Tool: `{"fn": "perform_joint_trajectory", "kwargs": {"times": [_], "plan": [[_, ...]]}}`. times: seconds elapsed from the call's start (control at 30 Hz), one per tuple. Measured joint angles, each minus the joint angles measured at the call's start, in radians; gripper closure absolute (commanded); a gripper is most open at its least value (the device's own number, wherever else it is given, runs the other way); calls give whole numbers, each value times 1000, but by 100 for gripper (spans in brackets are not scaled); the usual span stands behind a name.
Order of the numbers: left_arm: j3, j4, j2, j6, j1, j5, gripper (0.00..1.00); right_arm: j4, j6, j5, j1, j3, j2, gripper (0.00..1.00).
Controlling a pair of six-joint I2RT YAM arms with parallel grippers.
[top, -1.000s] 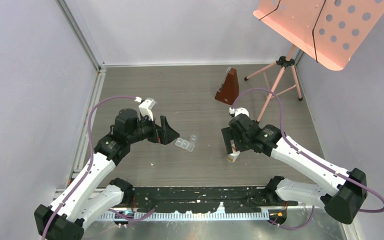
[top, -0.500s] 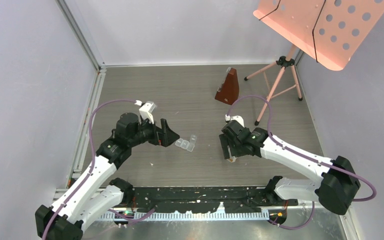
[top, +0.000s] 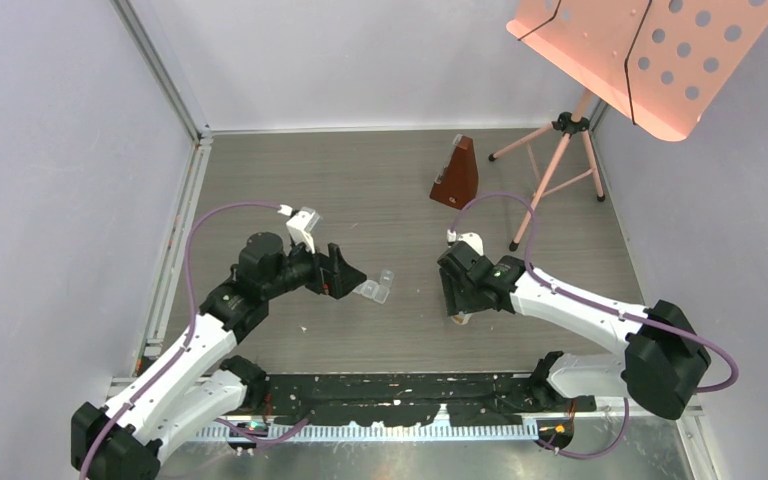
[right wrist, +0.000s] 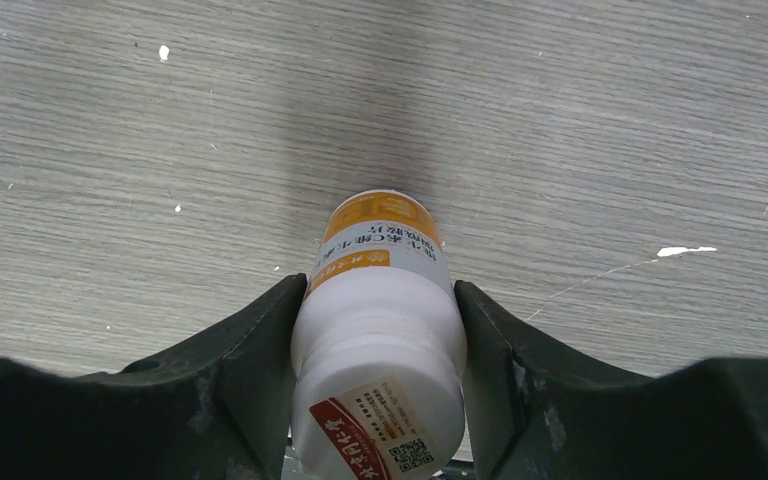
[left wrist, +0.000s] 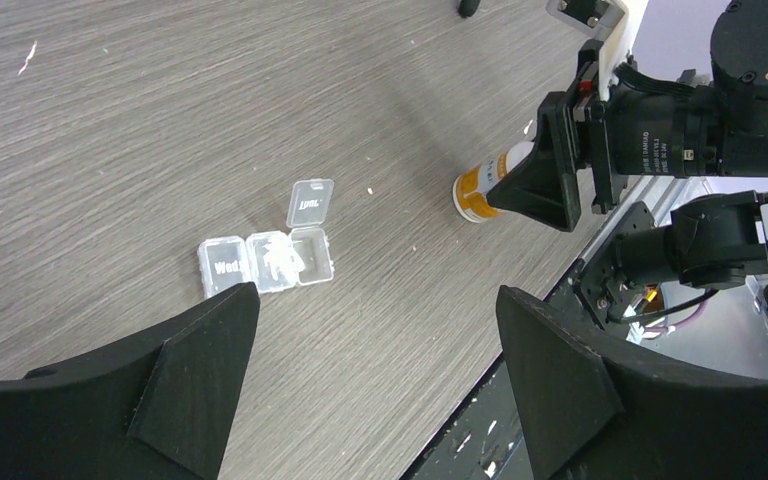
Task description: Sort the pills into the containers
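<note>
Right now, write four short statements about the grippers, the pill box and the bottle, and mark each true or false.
1. The right gripper has a finger on each side of the pill bottle. True.
2. The left gripper holds the strip box. False: it is open and empty, and the box lies on the table apart from it.
3. One lid of the strip box stands open. True.
4. The metronome stands between the two grippers. False: it stands farther back on the table, beyond both.
</note>
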Motion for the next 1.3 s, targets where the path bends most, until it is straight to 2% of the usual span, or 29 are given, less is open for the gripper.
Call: {"fn": "perform_joint_trajectory", "kwargs": {"times": [0.27,0.6,0.83,1.3], "plan": [[-26,101,36,19,-54,-3,10,5,16,5,0,-2,-13,45],[-47,245,151,138,-192,-4,13,-22,-14,-55,0,75,-159,45],[-47,363,242,313,-297,1,10,-15,-21,-164,0,158,-200,45],[-47,598,320,447,-314,169,10,59,27,-428,0,186,-237,45]]}}
